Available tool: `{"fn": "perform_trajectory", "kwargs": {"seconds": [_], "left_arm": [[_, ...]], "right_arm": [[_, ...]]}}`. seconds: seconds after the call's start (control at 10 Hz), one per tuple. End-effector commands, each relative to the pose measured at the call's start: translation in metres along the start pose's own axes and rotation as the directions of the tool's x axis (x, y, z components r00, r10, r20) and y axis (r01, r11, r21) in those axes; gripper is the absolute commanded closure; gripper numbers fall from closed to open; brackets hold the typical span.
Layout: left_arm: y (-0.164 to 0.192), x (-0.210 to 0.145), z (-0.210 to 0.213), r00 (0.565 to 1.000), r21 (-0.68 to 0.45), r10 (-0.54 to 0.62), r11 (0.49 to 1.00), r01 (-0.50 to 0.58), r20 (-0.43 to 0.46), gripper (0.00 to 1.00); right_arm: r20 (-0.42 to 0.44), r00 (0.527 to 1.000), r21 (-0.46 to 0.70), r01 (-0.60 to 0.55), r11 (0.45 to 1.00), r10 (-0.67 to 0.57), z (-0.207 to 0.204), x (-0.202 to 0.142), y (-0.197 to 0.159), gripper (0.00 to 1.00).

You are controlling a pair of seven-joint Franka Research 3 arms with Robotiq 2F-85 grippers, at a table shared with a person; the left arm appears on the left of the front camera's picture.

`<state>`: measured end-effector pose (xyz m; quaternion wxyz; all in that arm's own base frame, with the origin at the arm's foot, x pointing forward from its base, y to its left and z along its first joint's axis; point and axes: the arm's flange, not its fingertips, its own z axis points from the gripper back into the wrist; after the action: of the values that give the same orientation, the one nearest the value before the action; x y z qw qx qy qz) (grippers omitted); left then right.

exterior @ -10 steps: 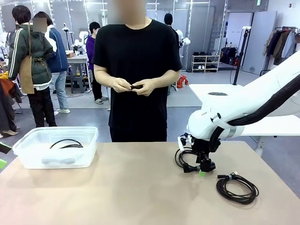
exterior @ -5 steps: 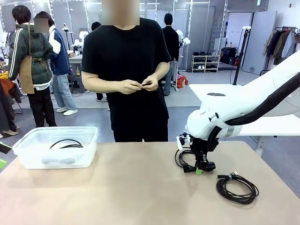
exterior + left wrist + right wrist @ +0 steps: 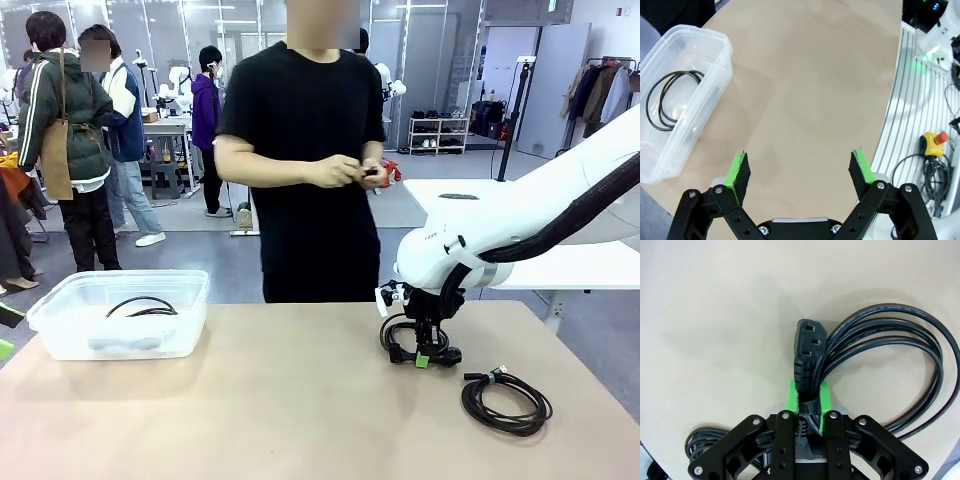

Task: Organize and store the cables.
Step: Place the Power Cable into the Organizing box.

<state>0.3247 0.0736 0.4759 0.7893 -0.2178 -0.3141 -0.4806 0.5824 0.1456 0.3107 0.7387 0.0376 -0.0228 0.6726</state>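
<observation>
A big bright room with other people standing about is seen behind a brown table (image 3: pixel 250 410). In the front view a clear box (image 3: pixel 60 335) is set on the table at about 9 o'clock, and a thin black cable (image 3: pixel 140 306) is coiled flat inside it.

At about 3 o'clock the right gripper (image 3: pixel 426 358) is pointed down at the table top. Its jaws are closed tight on a second cable (image 3: pixel 392 335), which is gripped where its loops are bunched together. In the right wrist view the plug (image 3: pixel 807 347) of this cable is seen sticking out just past the green pads (image 3: pixel 791 395), toward 12 o'clock. The loops are spread out over the table toward 2 o'clock.

A third cable (image 3: pixel 505 402) is laid in a round coil on the table near 4 o'clock of the front view. It is close to the right gripper but apart from it.

The left gripper (image 3: pixel 800 162) is held above the table, and its jaws are spread wide. In its wrist view the clear box is seen at 10 o'clock, with the coil inside it.

A person (image 3: pixel 300 130) in a black shirt is placed at the far side of the table, at 12 o'clock. Both hands (image 3: pixel 332 172) are held together at chest height, and a small dark thing (image 3: pixel 371 172) is pinched in them. What it is cannot be told.
</observation>
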Motion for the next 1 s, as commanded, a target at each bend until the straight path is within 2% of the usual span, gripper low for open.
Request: {"fn": "perform_trajectory", "kwargs": {"seconds": [0.0,0.2,0.3,0.4,0.6,0.8,0.9], "left_arm": [[-0.002,0.004,0.001,1.000,-0.001,0.015,1.000,-0.015,0.010,0.00],[-0.002,0.004,0.001,1.000,-0.001,0.015,1.000,-0.015,0.010,0.00],[-0.002,0.004,0.001,1.000,-0.001,0.015,1.000,-0.015,0.010,0.00],[-0.002,0.004,0.001,1.000,-0.001,0.015,1.000,-0.015,0.010,0.00],[-0.002,0.004,0.001,1.000,-0.001,0.015,1.000,-0.015,0.010,0.00],[-0.002,0.004,0.001,1.000,-0.001,0.015,1.000,-0.015,0.010,0.00],[-0.002,0.004,0.001,1.000,-0.001,0.015,1.000,-0.015,0.010,0.00]], "right_arm": [[-0.071,0.996,-0.018,0.044,0.999,-0.045,0.023,0.010,0.000,1.00],[-0.024,0.999,0.029,0.030,0.999,-0.029,0.057,0.034,0.012,1.00],[-0.038,0.999,0.048,0.012,0.999,-0.010,0.065,0.061,0.023,1.00],[-0.017,1.000,0.070,-0.009,0.997,0.010,0.070,0.084,0.032,1.00],[-0.016,0.995,0.075,-0.094,0.993,0.096,0.064,0.142,0.051,1.00],[-0.024,0.987,0.088,-0.155,0.984,0.158,0.042,0.196,0.063,1.00],[-0.028,0.986,0.106,-0.163,0.981,0.167,0.030,0.213,0.066,1.00]]}}
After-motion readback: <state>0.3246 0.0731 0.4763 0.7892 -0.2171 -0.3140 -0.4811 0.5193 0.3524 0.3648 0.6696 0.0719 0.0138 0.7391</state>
